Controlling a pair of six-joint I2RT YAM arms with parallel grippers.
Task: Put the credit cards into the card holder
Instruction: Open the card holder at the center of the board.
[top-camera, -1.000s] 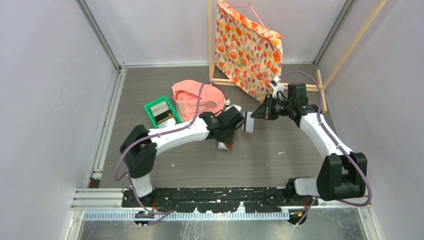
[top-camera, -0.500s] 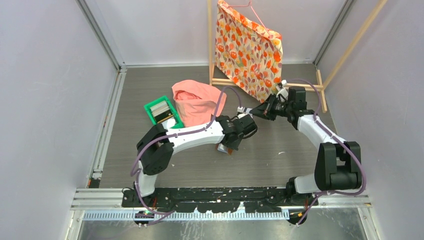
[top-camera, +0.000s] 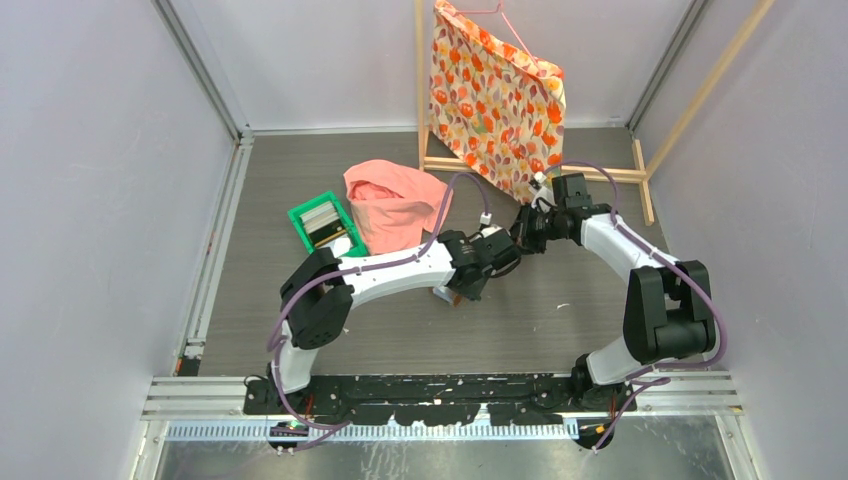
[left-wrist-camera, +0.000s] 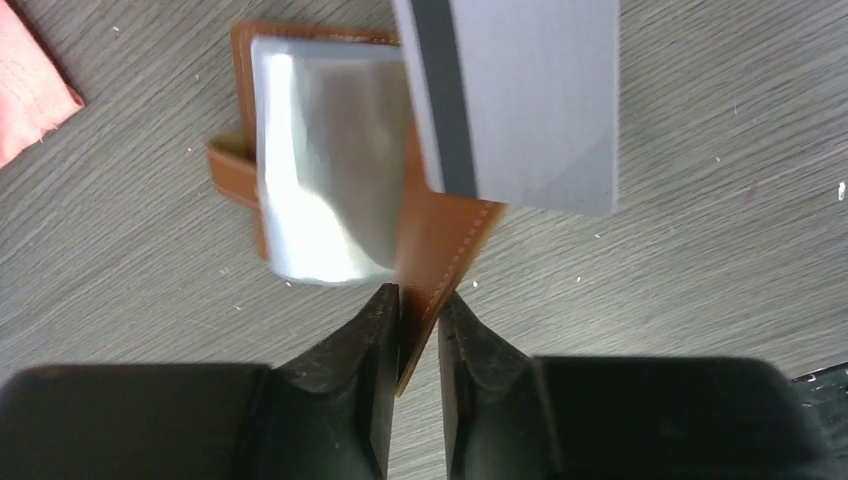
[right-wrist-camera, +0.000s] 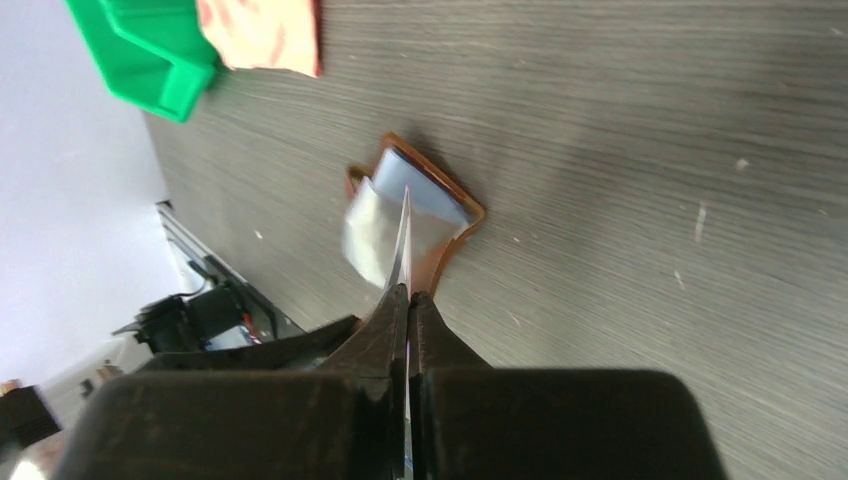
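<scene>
The brown card holder (left-wrist-camera: 445, 235) lies open on the table with a pale grey pocket (left-wrist-camera: 320, 170) showing. My left gripper (left-wrist-camera: 418, 300) straddles its raised leather edge, jaws slightly open, a thin gap on the right side. A grey credit card (left-wrist-camera: 515, 100) with a dark stripe hangs over the holder's far side. My right gripper (right-wrist-camera: 408, 292) is shut on this card (right-wrist-camera: 405, 235), seen edge-on above the holder (right-wrist-camera: 470, 215). From above, both grippers meet mid-table over the holder (top-camera: 446, 295), which is mostly hidden.
A green tray (top-camera: 322, 222) holding more cards sits left of a pink cloth (top-camera: 395, 200). Floral fabric hangs on a wooden frame at the back. The left arm's cable loops over the cloth.
My right gripper has carried the card down to the card holder. The left arm shifted slightly right, and its jaws have loosened from the leather edge.
</scene>
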